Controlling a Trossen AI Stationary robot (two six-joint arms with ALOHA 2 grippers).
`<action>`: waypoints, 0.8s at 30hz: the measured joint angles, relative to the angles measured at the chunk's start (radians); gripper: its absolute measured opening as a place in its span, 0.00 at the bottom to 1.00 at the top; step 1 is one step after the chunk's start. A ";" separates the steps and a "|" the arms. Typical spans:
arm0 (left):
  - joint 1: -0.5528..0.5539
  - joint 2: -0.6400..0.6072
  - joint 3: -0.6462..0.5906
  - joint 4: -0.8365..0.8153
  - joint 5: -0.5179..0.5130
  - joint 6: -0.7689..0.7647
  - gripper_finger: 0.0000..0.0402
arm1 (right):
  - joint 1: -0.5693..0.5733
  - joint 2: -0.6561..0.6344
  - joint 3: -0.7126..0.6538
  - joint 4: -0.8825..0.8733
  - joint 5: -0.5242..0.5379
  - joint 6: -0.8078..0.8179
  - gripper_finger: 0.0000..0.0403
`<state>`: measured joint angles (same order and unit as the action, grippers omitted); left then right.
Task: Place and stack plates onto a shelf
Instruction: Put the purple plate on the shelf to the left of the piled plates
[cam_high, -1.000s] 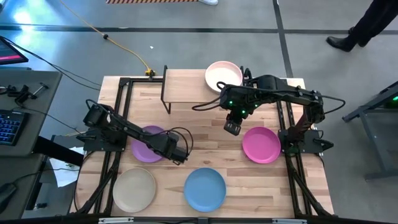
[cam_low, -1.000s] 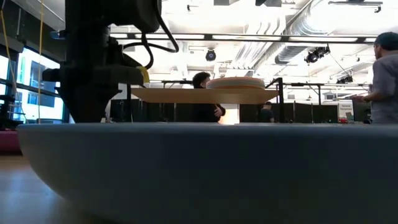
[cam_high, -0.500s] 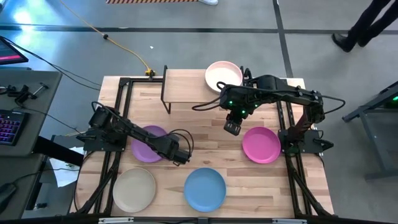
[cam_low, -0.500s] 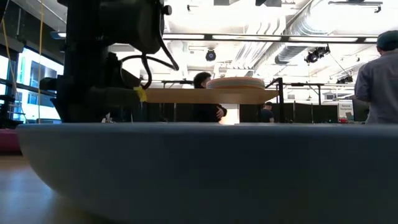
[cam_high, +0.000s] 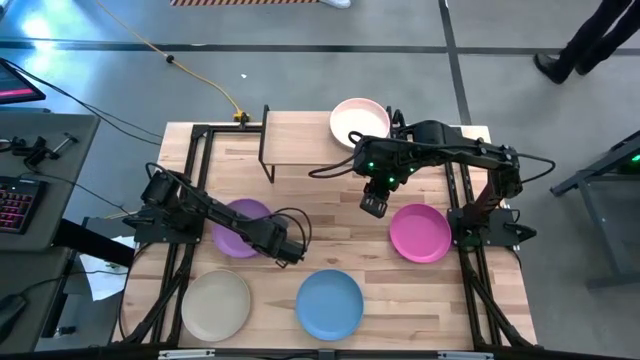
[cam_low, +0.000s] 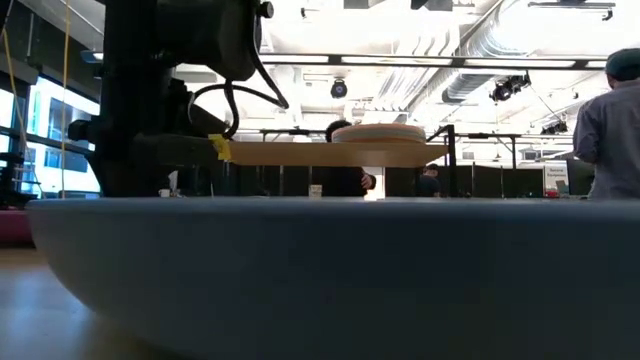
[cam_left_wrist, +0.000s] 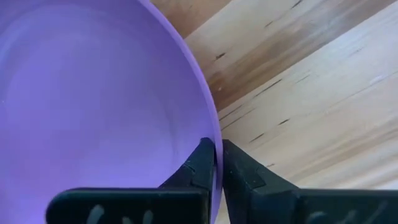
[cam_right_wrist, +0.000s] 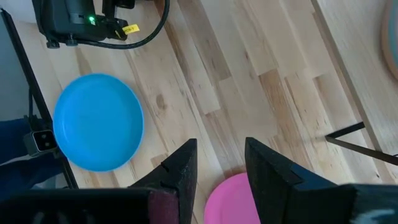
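Observation:
The purple plate (cam_high: 238, 230) lies on the table's left half, and my left gripper (cam_high: 287, 252) is shut on its right rim, seen close in the left wrist view (cam_left_wrist: 219, 163). My right gripper (cam_high: 373, 206) hovers open (cam_right_wrist: 221, 165) between the shelf (cam_high: 315, 142) and the magenta plate (cam_high: 420, 232), touching nothing. A pale pink plate (cam_high: 358, 121) sits on the shelf's right end. The blue plate (cam_high: 330, 303) and a beige plate (cam_high: 215, 305) rest flat near the table's near edge. My left gripper pinches the purple plate's rim (cam_left_wrist: 213, 134) on the plate's right side. One finger (cam_left_wrist: 200, 167) is inside the plate and the other (cam_left_wrist: 241, 177) is outside over the wood. The fingers come from above, pointing down. The plate looks level; whether it is off the table I cannot tell.
The blue plate (cam_low: 330, 270) fills the low view's foreground, with the shelf (cam_low: 330, 153) and its plate (cam_low: 378, 132) behind. Bare wood lies between the shelf and the near plates (cam_right_wrist: 249, 74). A person (cam_low: 612, 120) stands in the room beyond the table.
My left arm has sunk a little at the purple plate's right rim, as the low view shows. The plates stay where they were. The person behind the table has shifted only a little.

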<state>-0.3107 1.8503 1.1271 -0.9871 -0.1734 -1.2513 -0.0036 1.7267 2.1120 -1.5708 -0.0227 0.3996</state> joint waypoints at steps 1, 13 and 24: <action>0.000 0.000 0.000 -0.001 0.001 0.009 0.02 | 0.000 0.000 0.000 0.000 0.000 0.000 0.28; -0.054 -0.105 0.058 -0.125 -0.038 0.089 0.00 | 0.000 0.000 0.000 0.000 0.000 -0.015 0.28; -0.091 -0.315 0.168 -0.288 -0.203 0.104 0.00 | 0.000 0.000 0.000 0.000 0.000 -0.015 0.28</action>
<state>-0.4019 1.5352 1.2950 -1.2755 -0.3764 -1.1475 -0.0032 1.7267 2.1120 -1.5710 -0.0227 0.3843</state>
